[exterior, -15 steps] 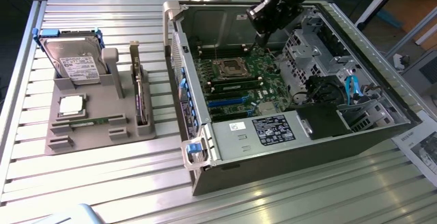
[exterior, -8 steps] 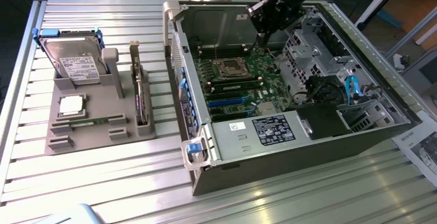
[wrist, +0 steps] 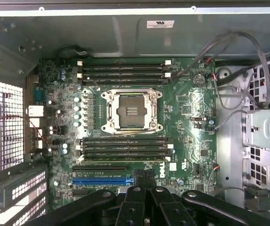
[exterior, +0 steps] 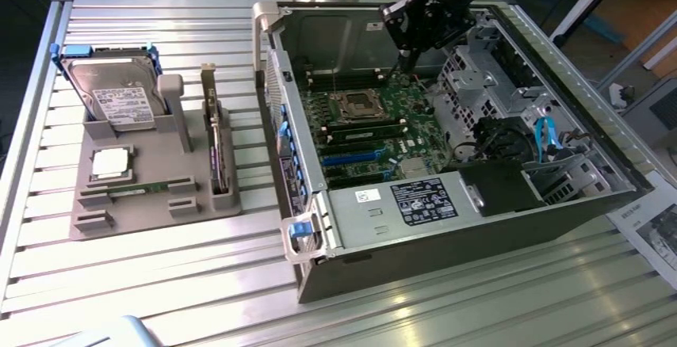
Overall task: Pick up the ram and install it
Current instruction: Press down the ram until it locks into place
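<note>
The gripper, fingers together and holding nothing, hangs over the motherboard inside the open computer case. The ram seems to lie in the grey holder near its front edge, beside the case.
</note>
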You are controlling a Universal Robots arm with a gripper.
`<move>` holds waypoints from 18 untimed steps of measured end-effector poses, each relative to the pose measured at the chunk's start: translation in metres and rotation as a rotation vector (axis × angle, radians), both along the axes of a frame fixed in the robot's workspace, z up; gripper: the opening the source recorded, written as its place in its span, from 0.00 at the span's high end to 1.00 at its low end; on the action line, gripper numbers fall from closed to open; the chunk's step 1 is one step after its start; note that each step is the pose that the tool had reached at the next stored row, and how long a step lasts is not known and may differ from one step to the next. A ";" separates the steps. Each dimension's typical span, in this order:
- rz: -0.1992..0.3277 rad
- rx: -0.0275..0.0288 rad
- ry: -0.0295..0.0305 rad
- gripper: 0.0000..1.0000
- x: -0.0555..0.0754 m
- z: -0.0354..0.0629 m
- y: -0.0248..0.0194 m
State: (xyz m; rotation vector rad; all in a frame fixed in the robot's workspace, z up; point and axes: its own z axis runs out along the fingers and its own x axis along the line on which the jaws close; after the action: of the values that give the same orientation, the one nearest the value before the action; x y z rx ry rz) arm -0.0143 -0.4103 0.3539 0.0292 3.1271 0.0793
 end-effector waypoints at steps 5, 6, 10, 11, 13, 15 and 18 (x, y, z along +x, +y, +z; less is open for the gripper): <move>0.000 -0.0043 0.0004 0.90 0.000 0.0000 0.0001; 0.000 -0.0068 0.0007 0.90 0.000 0.0000 0.0001; 0.001 -0.0119 0.0014 0.90 0.000 0.0000 0.0000; 0.006 -0.0119 0.0014 0.90 0.000 0.0000 0.0001; 0.022 -0.0119 0.0013 0.90 0.000 0.0000 0.0001; 0.024 -0.0119 0.0015 0.90 0.000 0.0000 0.0001; 0.024 -0.0119 0.0016 0.90 0.000 -0.0001 0.0001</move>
State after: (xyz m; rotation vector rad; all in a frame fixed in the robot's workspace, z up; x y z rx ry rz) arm -0.0144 -0.4102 0.3538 -0.0081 3.1297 0.0610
